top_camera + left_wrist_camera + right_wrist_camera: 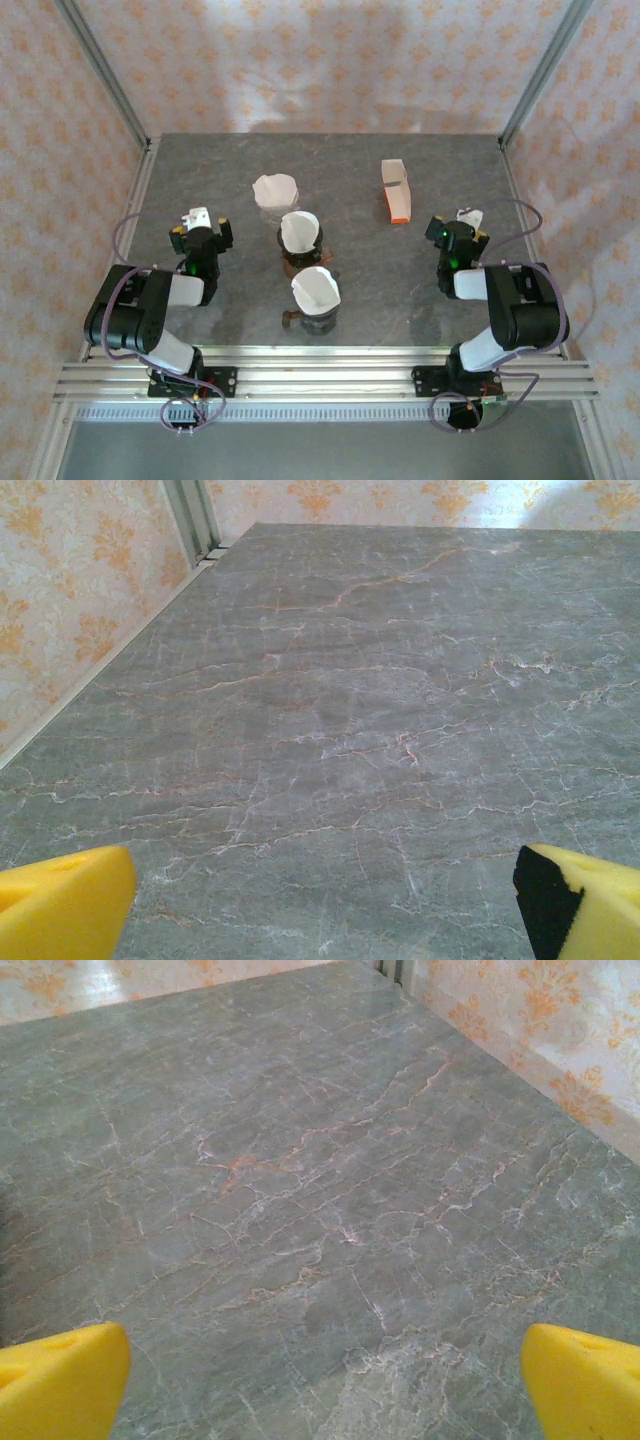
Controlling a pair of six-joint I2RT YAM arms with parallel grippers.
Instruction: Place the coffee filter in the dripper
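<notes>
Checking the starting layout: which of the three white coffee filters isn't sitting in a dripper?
The farthest filter, standing in a clear holder on the table. The middle filter and the nearest filter each stand in a dark dripper.

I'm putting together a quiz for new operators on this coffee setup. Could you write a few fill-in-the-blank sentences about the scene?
1. The left gripper and the right gripper both have jaws that stand ____.
2. The orange-and-white box lies nearer the ____ arm.
3. The drippers standing between the two arms number ____.
4. The farthest coffee filter sits in a clear holder, touched by ____ gripper.

Missing words: open; right; two; neither
</notes>
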